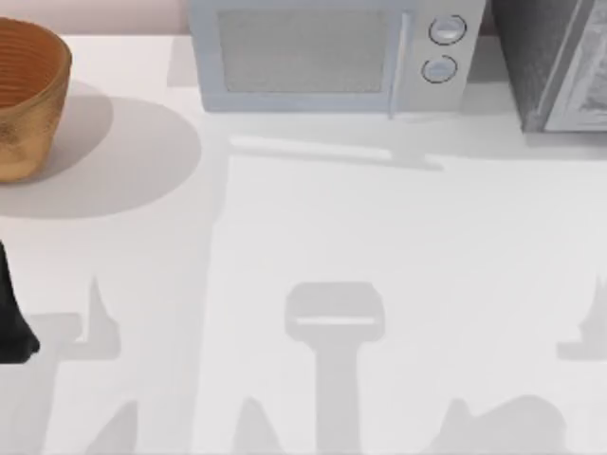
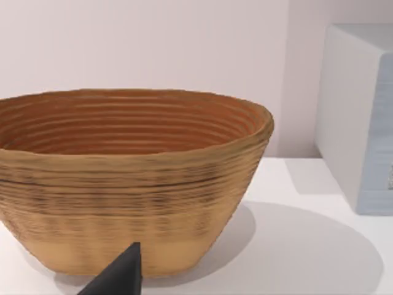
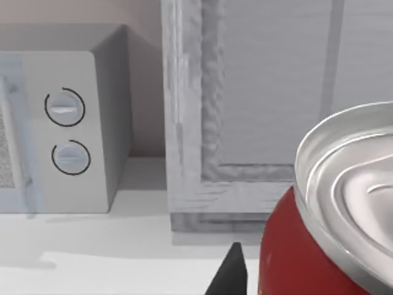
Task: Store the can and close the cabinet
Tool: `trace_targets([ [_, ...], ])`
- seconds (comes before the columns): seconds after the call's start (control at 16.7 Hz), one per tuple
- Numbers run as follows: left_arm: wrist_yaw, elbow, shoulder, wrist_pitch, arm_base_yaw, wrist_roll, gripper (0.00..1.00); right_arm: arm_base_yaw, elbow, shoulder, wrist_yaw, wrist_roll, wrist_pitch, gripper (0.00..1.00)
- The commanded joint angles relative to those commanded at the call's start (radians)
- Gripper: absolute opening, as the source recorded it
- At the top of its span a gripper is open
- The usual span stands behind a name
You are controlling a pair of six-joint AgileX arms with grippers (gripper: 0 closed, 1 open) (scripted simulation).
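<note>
The can (image 3: 331,215), red with a silver top, looms close in the right wrist view. My right gripper (image 3: 288,276) is shut on the can; one dark fingertip (image 3: 230,270) shows beside its red wall and the other is hidden behind it. Ahead stands the cabinet (image 3: 258,92), with its pale grey framed door panel facing the camera. The cabinet (image 1: 555,62) occupies the table's far right corner, with a dark speckled wall. Its door is closed. My left arm (image 1: 11,313) is parked at the table's left edge.
A woven brown basket (image 1: 24,95) sits at the far left, also large in the left wrist view as the basket (image 2: 129,178). The light blue-grey microwave (image 1: 322,57) with two knobs stands at the back middle, just left of the cabinet.
</note>
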Motion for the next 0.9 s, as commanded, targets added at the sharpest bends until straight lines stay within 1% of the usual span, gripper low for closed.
trace_targets([
  [0.24,0.000,0.000,0.000,0.000,0.000,0.000,1.00,0.006,0.033,0.027,0.004,0.002,-0.006,0.00],
  [0.42,0.000,0.000,0.000,0.000,0.000,0.000,1.00,0.019,0.152,0.117,0.017,0.003,-0.034,0.00],
  [0.66,0.000,0.000,0.000,0.000,0.000,0.000,1.00,0.046,0.414,0.316,0.047,0.006,-0.098,0.00],
  [0.9,0.000,0.000,0.000,0.000,0.000,0.000,1.00,0.081,0.746,0.569,0.084,0.009,-0.178,0.00],
])
